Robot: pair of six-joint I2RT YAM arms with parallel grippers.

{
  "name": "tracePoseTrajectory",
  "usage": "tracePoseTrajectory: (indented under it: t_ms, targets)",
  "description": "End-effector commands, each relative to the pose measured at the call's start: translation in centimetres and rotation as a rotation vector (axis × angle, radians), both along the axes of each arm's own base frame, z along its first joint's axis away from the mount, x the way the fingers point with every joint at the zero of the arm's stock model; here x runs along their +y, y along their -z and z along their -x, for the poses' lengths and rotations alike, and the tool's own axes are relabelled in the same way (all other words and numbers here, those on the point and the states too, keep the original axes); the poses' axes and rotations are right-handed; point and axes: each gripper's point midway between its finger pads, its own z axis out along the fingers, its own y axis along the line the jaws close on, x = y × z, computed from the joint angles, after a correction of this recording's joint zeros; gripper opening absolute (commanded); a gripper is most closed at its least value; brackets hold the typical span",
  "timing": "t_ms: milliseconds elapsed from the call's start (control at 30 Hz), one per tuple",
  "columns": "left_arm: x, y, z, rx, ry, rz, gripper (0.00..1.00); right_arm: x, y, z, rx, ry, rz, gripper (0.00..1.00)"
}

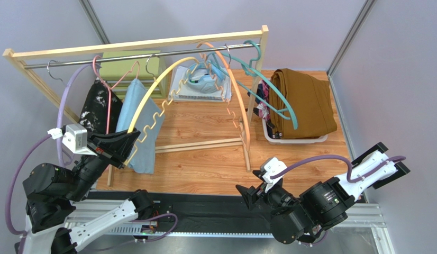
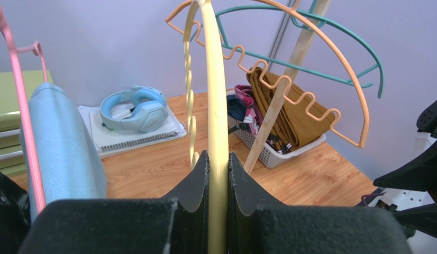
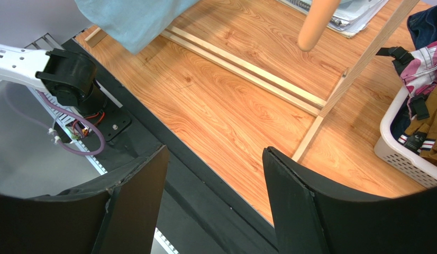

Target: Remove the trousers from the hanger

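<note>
My left gripper (image 1: 131, 142) is shut on the lower end of an empty yellow hanger (image 1: 152, 90), which runs up between its jaws in the left wrist view (image 2: 218, 159). The light blue trousers (image 1: 131, 100) hang on a pink hanger just to its left, also in the left wrist view (image 2: 62, 137). The black speckled trousers (image 1: 99, 108) hang on a purple hanger further left. The mustard-brown trousers (image 1: 305, 103), pink floral trousers (image 1: 264, 108) and dark navy trousers (image 3: 427, 18) lie in a white basket (image 1: 294, 140). My right gripper (image 1: 246, 191) is open and empty, well above the table's near edge (image 3: 215, 151).
The wooden rack (image 1: 136, 45) with a metal rod also carries an empty orange hanger (image 1: 236, 100) and an empty teal hanger (image 1: 273, 90). Blue headphones (image 1: 202, 79) lie on a notebook behind the rack. A green box (image 1: 128, 69) stands at the back left.
</note>
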Motion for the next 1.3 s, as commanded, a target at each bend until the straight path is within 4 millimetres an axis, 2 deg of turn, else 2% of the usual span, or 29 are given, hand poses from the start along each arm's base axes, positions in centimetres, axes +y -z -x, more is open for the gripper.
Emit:
tracePoseTrajectory:
  t_ms: [0,133,300,600,767,867,1100,1267]
  targets:
    - [3.2,-1.8,0.2,-0.058,-0.105,0.062,0.00,0.0,-0.7,-0.2,-0.001,0.017,-0.043,0.70]
    - [5.1,-0.2,0.7,-0.022,-0.152,0.021,0.00,-0.1,-0.9,-0.4,-0.012,0.024,-0.046,0.71]
    - [5.8,-1.5,1.6,-0.082,-0.135,0.078,0.00,-0.1,-1.2,-0.5,-0.015,0.029,-0.055,0.71]
    - [4.4,-4.5,1.5,-0.186,-0.096,0.140,0.00,0.4,-0.8,0.0,-0.008,0.017,-0.044,0.71]
    - [3.0,-4.1,0.4,-0.166,-0.091,0.122,0.00,0.5,-1.0,0.0,-0.010,0.018,-0.044,0.71]
    - [2.3,-4.4,1.1,-0.192,-0.038,0.135,0.00,0.4,-0.9,0.0,-0.012,0.015,-0.038,0.71]
    - [2.8,-5.2,5.5,-0.292,0.135,0.143,0.00,0.1,-0.7,-0.3,-0.015,0.022,-0.041,0.71]
    - [3.2,-5.0,4.9,-0.262,0.094,0.143,0.00,0.0,-1.2,-0.4,-0.017,0.028,-0.056,0.71]
